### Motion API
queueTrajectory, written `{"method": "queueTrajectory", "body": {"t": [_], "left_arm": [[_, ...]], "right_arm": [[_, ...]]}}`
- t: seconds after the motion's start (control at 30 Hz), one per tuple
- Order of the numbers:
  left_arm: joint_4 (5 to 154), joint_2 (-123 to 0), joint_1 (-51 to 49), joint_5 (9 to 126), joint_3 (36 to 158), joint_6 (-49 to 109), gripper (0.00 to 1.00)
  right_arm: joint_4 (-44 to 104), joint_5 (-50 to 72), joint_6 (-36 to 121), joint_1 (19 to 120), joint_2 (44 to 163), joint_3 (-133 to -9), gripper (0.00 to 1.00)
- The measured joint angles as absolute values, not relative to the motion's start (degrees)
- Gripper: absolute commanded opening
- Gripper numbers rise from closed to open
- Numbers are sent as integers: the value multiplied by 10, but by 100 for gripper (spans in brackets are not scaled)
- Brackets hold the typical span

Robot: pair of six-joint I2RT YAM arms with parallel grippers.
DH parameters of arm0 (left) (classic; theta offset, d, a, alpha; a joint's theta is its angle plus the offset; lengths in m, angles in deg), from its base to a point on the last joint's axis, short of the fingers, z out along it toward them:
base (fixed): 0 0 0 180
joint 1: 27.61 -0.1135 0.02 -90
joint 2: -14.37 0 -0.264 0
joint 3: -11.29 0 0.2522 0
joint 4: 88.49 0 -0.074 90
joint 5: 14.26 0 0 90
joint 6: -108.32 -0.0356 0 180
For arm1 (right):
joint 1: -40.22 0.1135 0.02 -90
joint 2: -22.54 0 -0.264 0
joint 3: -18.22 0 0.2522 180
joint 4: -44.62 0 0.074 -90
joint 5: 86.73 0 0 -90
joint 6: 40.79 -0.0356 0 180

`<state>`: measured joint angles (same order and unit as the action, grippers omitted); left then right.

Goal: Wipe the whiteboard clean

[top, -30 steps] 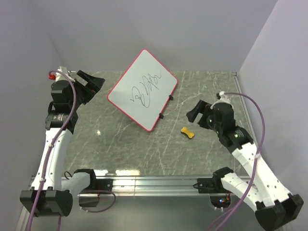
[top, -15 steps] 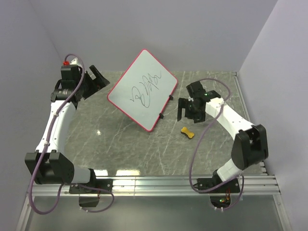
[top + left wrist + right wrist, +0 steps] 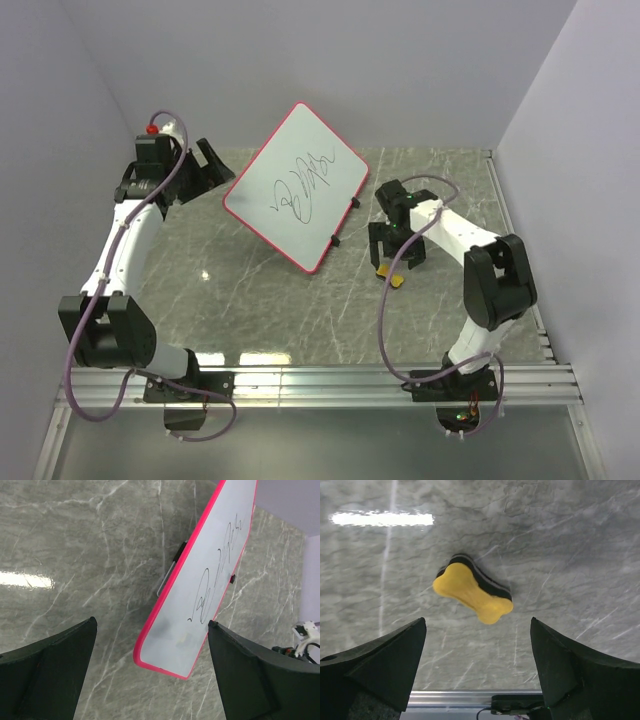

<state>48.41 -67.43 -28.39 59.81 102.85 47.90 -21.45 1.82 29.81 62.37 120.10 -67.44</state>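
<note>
The whiteboard [image 3: 297, 187] stands tilted on small black feet at the back middle of the table, white with a red-pink rim and a black scribble on it. It also shows in the left wrist view [image 3: 205, 590]. My left gripper [image 3: 207, 165] is open, just left of the board's left edge and apart from it. A yellow bone-shaped eraser [image 3: 392, 275] with a black underside lies on the table right of the board. My right gripper [image 3: 396, 255] is open and hovers directly above the eraser [image 3: 472, 594], which lies between its spread fingers.
The grey marble tabletop [image 3: 280, 310] is bounded by purple-grey walls at the back and sides. An aluminium rail [image 3: 330, 380] runs along the near edge, also seen in the right wrist view [image 3: 470, 699].
My right arm has come down towards the eraser. My left gripper has moved down and right, closer to the board's left edge.
</note>
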Motion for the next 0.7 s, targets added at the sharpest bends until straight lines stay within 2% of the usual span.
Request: {"method": "queueTrajectory", "body": {"t": [0.2,0.37,0.7], "left_arm": [[484,-686,-284,590,1028,465,98],[484,-697,-284,582,1029,459,98],[483,-720,-284,566,1039,455,96]], "right_arm": [[-214,-16,303,643,1260,-668,86],[-213,-28,307,650,1285,-663,73],[-216,-49,308,651,1319,-687,59]]}}
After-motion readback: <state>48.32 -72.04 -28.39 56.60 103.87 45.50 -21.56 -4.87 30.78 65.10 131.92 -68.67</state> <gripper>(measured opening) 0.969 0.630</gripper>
